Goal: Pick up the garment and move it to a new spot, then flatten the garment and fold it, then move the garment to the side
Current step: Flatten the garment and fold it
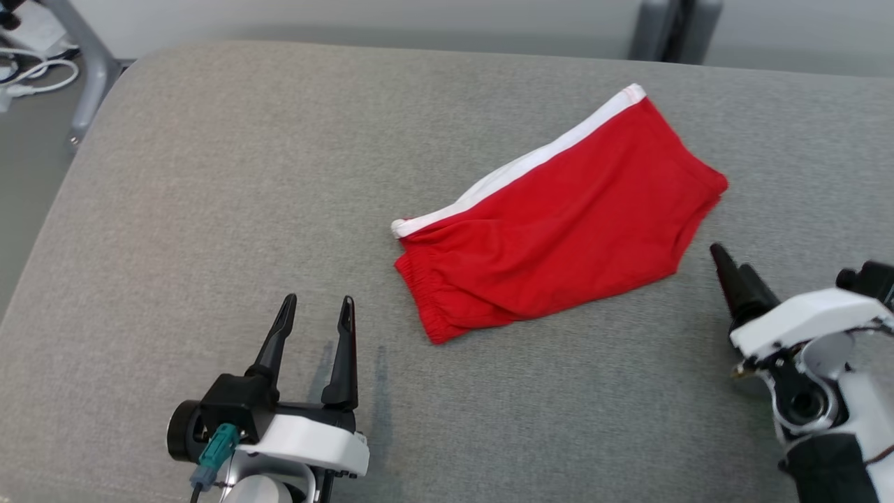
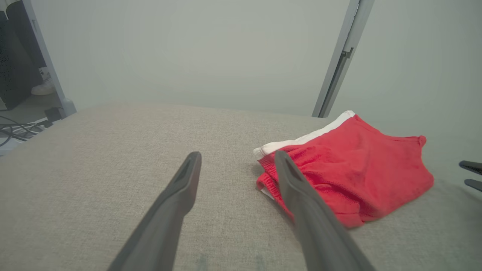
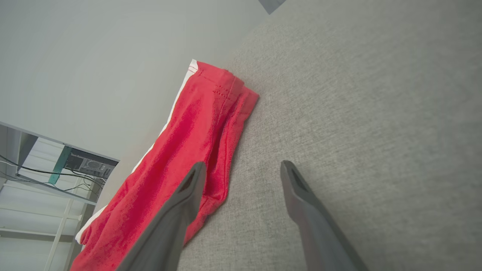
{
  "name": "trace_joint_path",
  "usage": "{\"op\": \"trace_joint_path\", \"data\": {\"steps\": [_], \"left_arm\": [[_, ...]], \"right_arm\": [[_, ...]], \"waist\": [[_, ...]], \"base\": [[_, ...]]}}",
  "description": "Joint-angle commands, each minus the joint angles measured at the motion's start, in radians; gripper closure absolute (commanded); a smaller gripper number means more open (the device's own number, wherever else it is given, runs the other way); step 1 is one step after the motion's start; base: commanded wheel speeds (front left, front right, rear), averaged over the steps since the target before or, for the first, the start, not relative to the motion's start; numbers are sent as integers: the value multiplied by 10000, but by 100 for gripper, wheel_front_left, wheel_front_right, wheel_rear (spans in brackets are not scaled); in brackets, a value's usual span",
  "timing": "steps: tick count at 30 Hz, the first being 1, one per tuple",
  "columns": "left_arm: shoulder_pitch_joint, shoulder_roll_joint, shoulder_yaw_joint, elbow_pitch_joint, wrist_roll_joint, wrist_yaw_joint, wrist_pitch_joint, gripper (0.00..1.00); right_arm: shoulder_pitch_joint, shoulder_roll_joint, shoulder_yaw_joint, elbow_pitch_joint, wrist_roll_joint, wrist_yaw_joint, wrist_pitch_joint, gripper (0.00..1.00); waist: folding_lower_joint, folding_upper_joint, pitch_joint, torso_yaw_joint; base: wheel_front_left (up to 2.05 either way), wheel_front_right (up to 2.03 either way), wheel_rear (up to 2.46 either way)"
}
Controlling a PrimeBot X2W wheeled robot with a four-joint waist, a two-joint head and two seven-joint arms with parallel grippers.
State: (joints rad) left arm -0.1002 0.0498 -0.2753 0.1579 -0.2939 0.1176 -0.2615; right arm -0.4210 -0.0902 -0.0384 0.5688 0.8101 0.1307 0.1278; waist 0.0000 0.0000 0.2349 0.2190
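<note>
Nearby, red shorts [image 1: 559, 230] (beside right claw [image 1: 731, 263])

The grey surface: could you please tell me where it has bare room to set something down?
Widest: the grey surface left of the red shorts, from its far edge down to the left gripper. A narrower strip lies between the shorts and the near edge. Crowded at the right, where the right gripper stands close beside the shorts.
</note>
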Motion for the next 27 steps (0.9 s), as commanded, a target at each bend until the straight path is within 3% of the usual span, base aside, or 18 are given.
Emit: {"op": "trace_joint_path", "data": {"steps": [1, 10, 14, 21, 26, 27], "left_arm": [[-247, 31, -33, -49, -63, 75, -30, 0], [-303, 30, -424, -72, -266, 372, -30, 0], [-283, 29, -588, -80, -345, 425, -32, 0], [-389, 30, -798, -86, -419, 504, -30, 0], [-358, 29, -851, -102, -468, 549, -30, 0], [-316, 30, -866, -91, -471, 572, -30, 0]], "right_arm": [[-355, -32, -195, 110, 194, -2, 146, 0], [-1687, -56, -1420, 1960, 651, 1, 1371, 0], [-2187, -241, -1884, 3197, 292, 7, 1816, 0], [-3011, -298, -2014, 4565, -373, 3, 2395, 0], [-3316, -123, -1975, 4824, -519, -4, 2607, 0], [-3431, -41, -2038, 4827, -440, -4, 2597, 7]], "waist": [[0, 0, 211, 289], [0, 0, 545, 1073], [0, 0, 601, 1336], [0, 0, 687, 1646], [0, 0, 652, 1718], [0, 0, 618, 1725]], "base": [[0, 0, 0], [0, 0, 0], [0, 0, 0], [0, 0, 0], [0, 0, 0], [0, 0, 0]]}}
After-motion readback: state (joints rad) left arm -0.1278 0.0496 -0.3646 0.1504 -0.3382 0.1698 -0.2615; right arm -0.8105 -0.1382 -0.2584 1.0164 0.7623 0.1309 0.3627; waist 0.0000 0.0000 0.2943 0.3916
